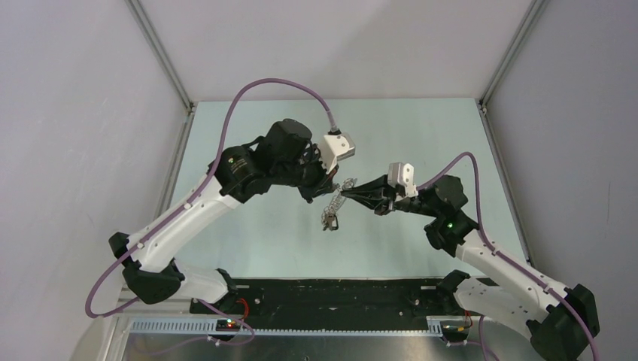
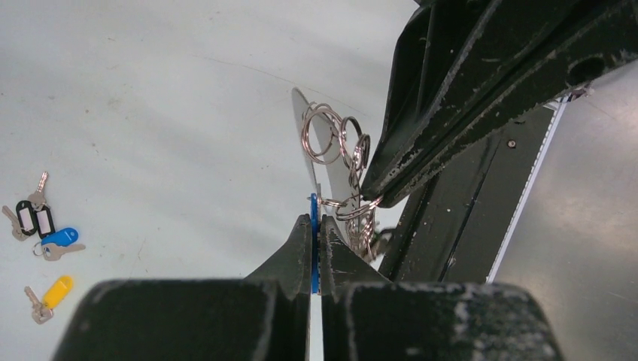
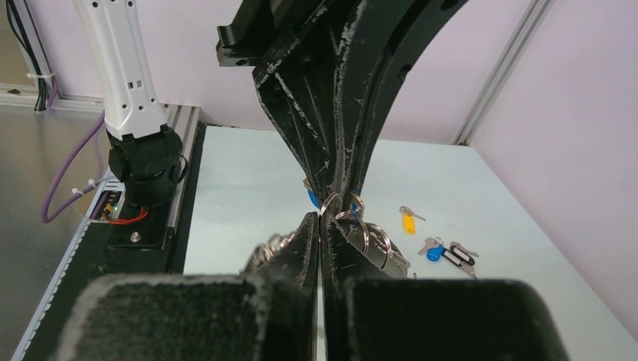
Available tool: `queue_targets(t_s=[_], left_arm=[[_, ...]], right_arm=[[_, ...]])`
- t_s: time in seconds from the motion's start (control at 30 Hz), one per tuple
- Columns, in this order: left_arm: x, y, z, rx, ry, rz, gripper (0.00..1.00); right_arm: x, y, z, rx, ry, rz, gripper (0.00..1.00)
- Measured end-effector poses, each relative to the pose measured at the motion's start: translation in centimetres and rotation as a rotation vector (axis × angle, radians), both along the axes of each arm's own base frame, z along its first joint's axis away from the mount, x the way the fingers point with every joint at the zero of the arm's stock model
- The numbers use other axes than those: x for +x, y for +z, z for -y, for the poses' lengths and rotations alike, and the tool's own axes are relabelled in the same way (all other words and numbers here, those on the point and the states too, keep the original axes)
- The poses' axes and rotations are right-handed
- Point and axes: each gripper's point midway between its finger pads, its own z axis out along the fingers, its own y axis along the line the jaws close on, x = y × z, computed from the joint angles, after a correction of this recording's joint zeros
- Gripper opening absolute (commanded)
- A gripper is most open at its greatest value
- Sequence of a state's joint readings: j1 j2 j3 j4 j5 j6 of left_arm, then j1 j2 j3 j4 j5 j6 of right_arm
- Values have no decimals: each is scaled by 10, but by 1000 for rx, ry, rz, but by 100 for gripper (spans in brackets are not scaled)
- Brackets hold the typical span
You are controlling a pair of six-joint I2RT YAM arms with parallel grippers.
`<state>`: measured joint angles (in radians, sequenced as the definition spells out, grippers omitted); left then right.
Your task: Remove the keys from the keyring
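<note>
Your left gripper [image 2: 317, 226] pinches a blue key [image 2: 313, 204] while your right gripper [image 3: 322, 218], at its 3 o'clock, clamps the keyring [image 2: 331, 169] mid-air; a skewed pull could slip either thin grip.

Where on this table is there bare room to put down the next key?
Bare: the near table patch between both arms and the black base plate, and its far right corner. Crowded: mid-table, where the left fingers pinch a blue key, the right fingers the keyring, and around the loose keys.
</note>
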<state>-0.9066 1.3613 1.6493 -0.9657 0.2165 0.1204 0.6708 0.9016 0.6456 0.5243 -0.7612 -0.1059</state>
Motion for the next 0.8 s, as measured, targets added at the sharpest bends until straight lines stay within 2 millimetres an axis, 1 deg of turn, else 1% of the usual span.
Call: queue_targets(t_s=[0.13,0.23,0.37,0.47,0.8], left_arm=[[1,1,0,0,2,8,0],[4,2,-2,5,9,29,0],[7,6,-5,9,16,56,0],[6,8,-7,13,12,67,0],[6,5,-11,55,-1,100,0]], right_arm=[[2,2,4,15,8,-46,0],[4,0,5,16,16,-90,0],[4,-7,3,4,42,-149,0],[4,-8,1,5,52,-171,0],[6,-17,-5,-4,78,-241,0]])
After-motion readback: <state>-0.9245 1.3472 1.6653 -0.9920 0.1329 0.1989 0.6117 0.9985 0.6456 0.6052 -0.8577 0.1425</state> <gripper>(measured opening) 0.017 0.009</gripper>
